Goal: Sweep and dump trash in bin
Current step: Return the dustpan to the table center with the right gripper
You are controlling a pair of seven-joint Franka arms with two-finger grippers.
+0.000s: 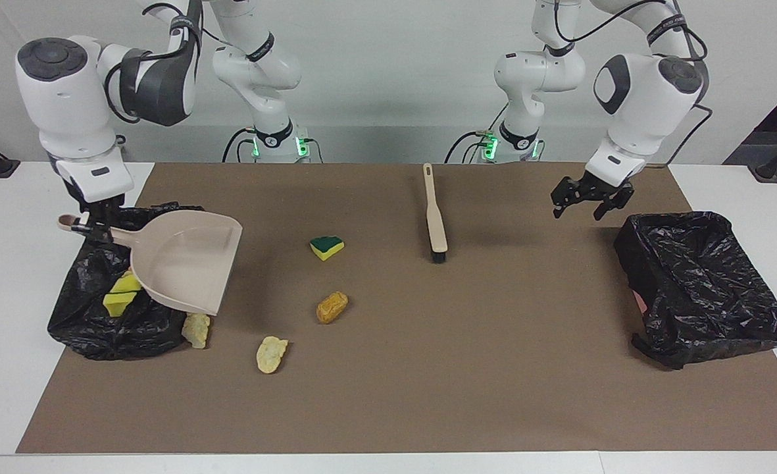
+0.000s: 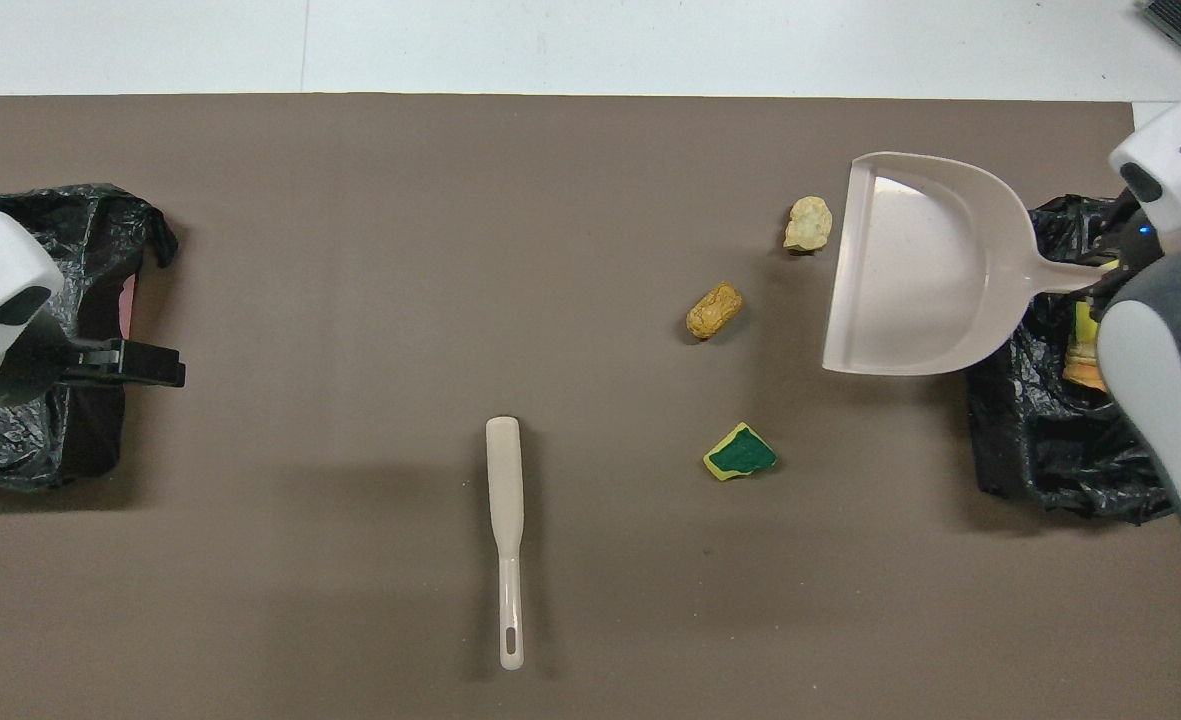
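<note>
Trash [image 1: 331,307] awaits; your right hand [image 1: 96,227] grips the dustpan [image 1: 184,266] above the bin [image 1: 85,322], left hand [image 1: 591,199] wide, moving.

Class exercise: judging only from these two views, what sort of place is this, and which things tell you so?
Probably a robotics lab test bench: two Franka arms mounted at a white table covered by a brown mat, with staged trash scraps, a dustpan and black-bagged bins. No household furnishings are visible.

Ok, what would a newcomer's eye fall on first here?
The beige dustpan, held up by the right gripper over a black bin bag at the right arm's end. Then the scraps on the brown mat: a yellow-and-green sponge wedge and an orange-brown chunk. The left gripper hangs open beside the second bag.
</note>
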